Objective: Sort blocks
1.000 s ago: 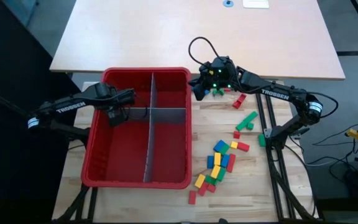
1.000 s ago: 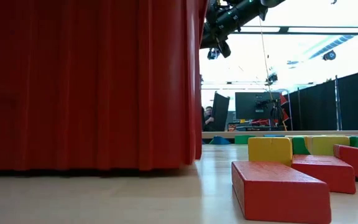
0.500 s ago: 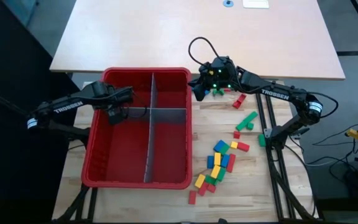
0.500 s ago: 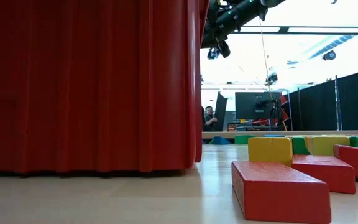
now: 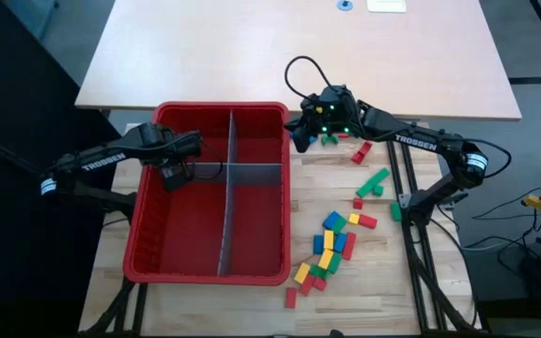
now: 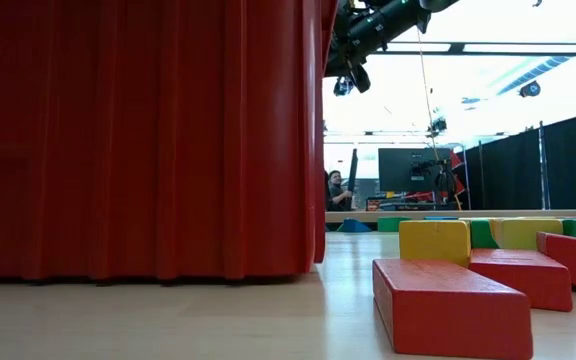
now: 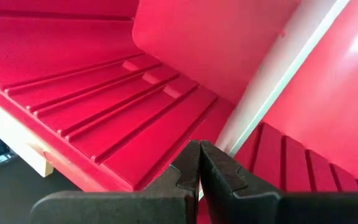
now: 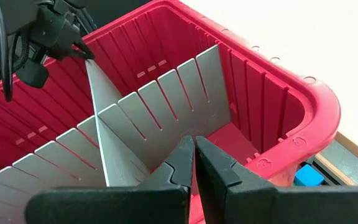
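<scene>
Red bin (image 5: 148, 225): stood on the table's left half, split by grey slotted panels (image 5: 225, 188) into compartments; every compartment in view was bare of blocks, so sorting appeared hardly begun.

Blocks (image 5: 332, 246): red, green, blue and yellow, all on the table to the right of the bin. One cluster lay near the table's front edge, a few sat mid-table, and some lay toward the far edge under the right arm. In the low view, a red block (image 6: 451, 308) lay nearest, with a yellow one (image 6: 434, 241) behind it.

Left gripper (image 7: 199, 167): hung over the bin's far-left compartment beside a panel, fingers closed on its top edge. Likely holding the panel to shift the bin; it carried no block.

Right gripper (image 8: 194, 163): raised by the bin's far-right corner, facing into the bin; fingers closed on each other, no block seen in them. Its place beside the far group of blocks suggested it was poised between a pick there and the bin.
</scene>
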Available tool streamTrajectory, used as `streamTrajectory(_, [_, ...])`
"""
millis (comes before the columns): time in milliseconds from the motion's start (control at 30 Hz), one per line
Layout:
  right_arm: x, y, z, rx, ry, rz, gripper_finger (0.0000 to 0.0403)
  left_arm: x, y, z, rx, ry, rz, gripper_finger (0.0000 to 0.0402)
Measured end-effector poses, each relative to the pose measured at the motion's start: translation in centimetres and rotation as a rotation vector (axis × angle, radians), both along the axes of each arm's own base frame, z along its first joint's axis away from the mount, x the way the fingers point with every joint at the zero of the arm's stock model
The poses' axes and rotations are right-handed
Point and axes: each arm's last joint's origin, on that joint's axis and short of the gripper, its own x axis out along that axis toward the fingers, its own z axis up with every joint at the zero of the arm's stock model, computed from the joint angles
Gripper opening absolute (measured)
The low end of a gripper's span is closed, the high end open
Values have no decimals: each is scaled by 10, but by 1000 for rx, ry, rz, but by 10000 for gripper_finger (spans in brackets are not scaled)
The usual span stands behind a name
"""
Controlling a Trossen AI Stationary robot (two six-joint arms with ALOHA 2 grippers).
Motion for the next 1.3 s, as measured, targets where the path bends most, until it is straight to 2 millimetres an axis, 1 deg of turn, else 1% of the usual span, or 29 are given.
streamTrajectory(367, [0, 0, 0, 0, 0, 0, 0, 0, -1, 0, -23, 0, -21, 0])
streamTrajectory(467, [0, 0, 0, 0, 0, -1, 0, 0, -2, -1, -84, -14, -42, 0])
streamTrajectory(633, [0, 0, 0, 0, 0, -1, 0, 1, -2, -1, -103, -25, -43, 0])
streamTrajectory(900, [0, 0, 0, 0, 0, -1, 0, 0, -1, -1, -64, -8, -43, 0])
streamTrajectory(1167, [0, 0, 0, 0, 0, -1, 0, -2, 3, 1, 97, 70, -46, 0])
streamTrajectory(1300, [0, 0, 0, 0, 0, -1, 0, -2, 3, 2, 96, 89, -78, 0])
